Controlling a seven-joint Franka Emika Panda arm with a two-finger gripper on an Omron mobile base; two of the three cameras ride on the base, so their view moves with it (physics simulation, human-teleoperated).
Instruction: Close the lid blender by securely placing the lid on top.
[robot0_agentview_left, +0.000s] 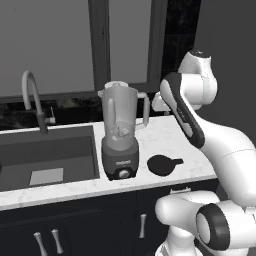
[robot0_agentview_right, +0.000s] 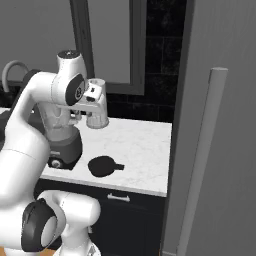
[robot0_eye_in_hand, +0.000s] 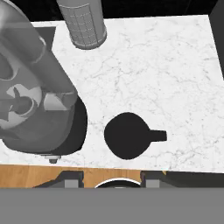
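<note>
The blender (robot0_agentview_left: 120, 135) stands on the white marble counter (robot0_agentview_left: 165, 135), a clear jar with a side handle on a dark grey base, its mouth uncovered. In the hand view the blender (robot0_eye_in_hand: 30, 96) is at the left, seen from above with its blades showing. The lid (robot0_agentview_left: 162, 164), a flat black disc with a short tab, lies on the counter just right of the blender base. In the hand view the lid (robot0_eye_in_hand: 129, 135) lies directly below the hand. My gripper (robot0_eye_in_hand: 110, 177) hovers well above it, open, nothing between its fingertips. The lid (robot0_agentview_right: 101, 165) lies near the counter's front edge.
A grey ribbed cylinder (robot0_eye_in_hand: 83, 24) stands at the back of the counter behind the blender. A sink (robot0_agentview_left: 50, 155) with a curved faucet (robot0_agentview_left: 32, 95) lies to the left. A tall grey cabinet panel (robot0_agentview_right: 215, 150) bounds the counter on the right.
</note>
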